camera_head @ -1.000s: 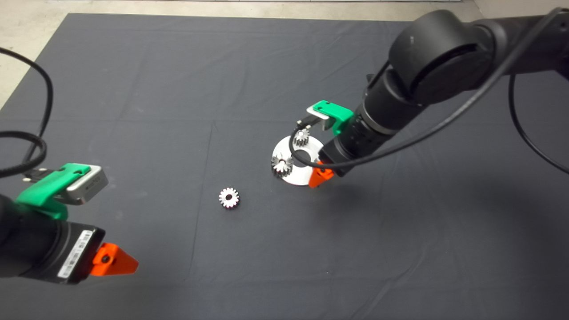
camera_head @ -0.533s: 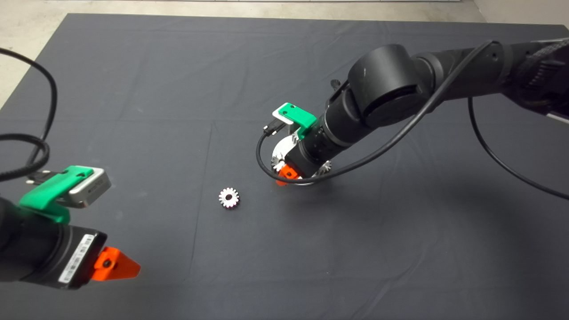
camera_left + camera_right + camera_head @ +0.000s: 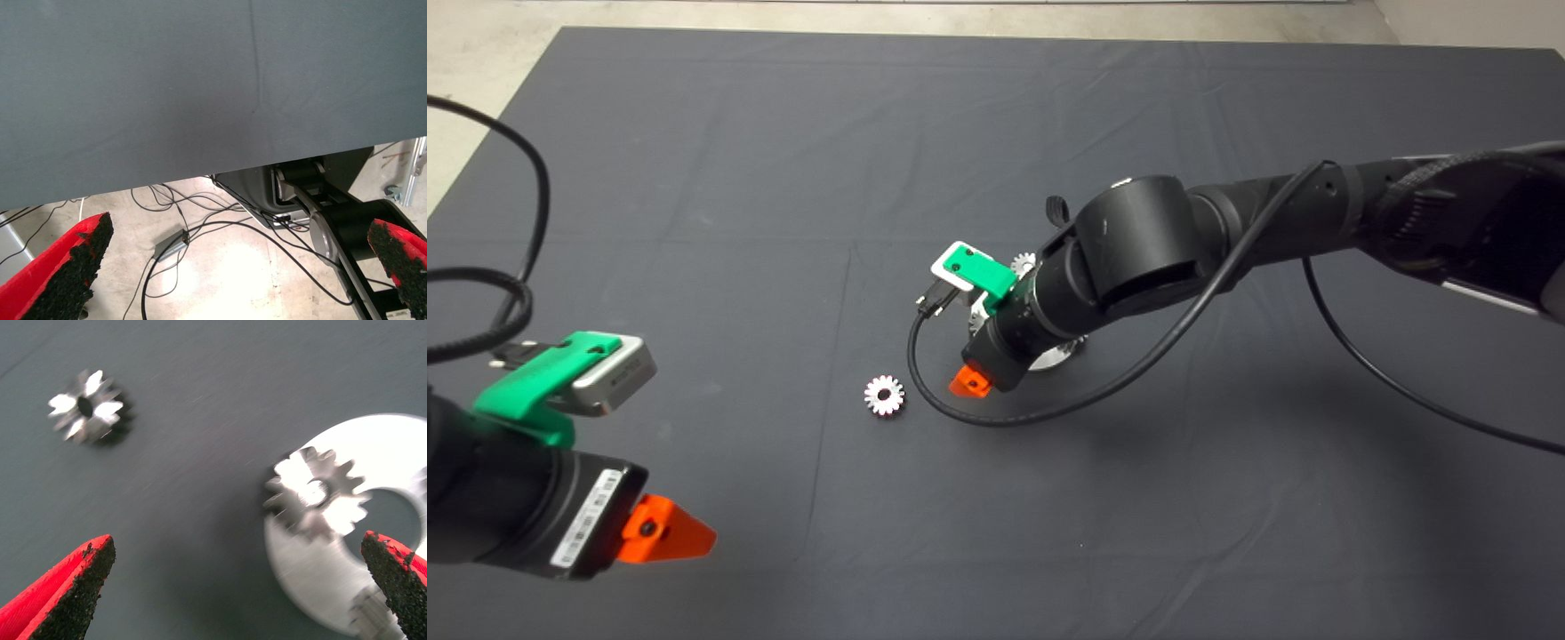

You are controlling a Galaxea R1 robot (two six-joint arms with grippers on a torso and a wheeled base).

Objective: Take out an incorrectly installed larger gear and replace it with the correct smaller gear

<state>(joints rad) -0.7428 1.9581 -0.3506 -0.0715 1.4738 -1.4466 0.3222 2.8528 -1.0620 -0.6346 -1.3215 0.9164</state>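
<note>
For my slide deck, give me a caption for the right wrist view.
Open right gripper above the larger gear on its silver disc, smaller gear loose on the mat.

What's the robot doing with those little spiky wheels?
It is swapping gears. The right gripper hangs open over a round silver plate, just above the larger gear that sits on it. It isn't holding anything. The smaller gear lies loose on the dark mat nearby. The left gripper waits, open, at the mat's lower left.
</note>
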